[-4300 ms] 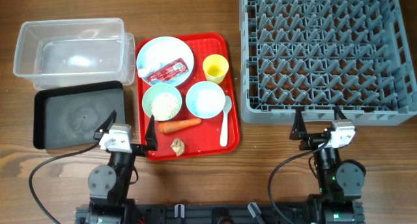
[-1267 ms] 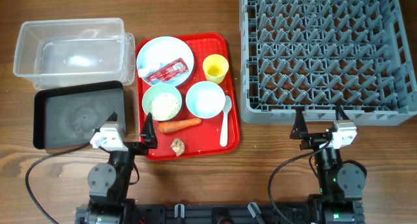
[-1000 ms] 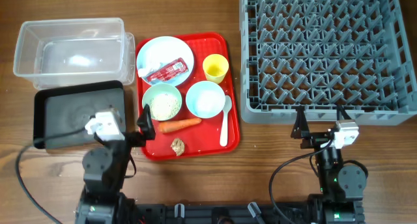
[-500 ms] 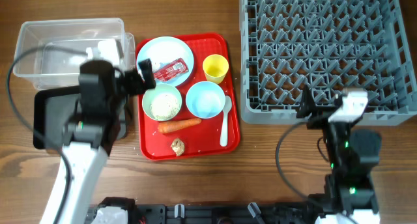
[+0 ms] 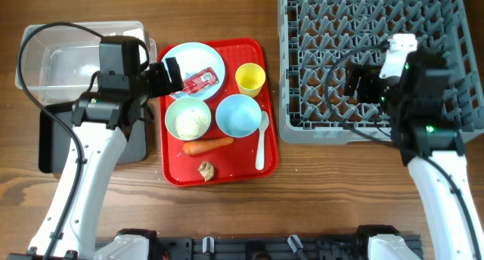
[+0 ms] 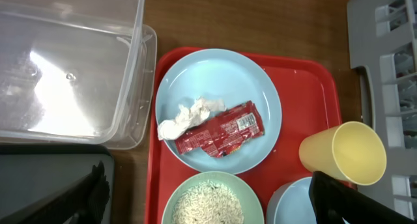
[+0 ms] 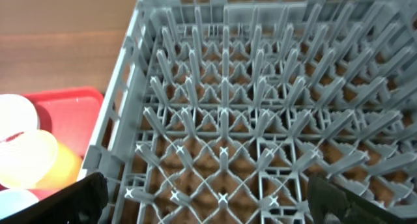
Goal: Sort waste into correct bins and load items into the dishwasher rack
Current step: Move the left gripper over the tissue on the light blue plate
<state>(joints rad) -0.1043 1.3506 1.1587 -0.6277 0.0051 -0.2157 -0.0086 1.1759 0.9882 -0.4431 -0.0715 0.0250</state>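
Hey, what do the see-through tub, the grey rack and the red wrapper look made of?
The clear tub: likely glossy plastic, with see-through walls and bright glare. The grey rack: probably matte moulded plastic, given its uniform pegs and grid. The red wrapper: seemingly thin printed film, crinkled and slightly shiny.

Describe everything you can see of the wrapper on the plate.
The wrapper is a small, flattened red packet that looks like glossy plastic film with tiny print on it. The end nearer the tub lies against a bunched white tissue. It lies flat and slanted near the middle of the pale blue plate, wholly inside the rim. It rests on the plate; the white tissue touches it.
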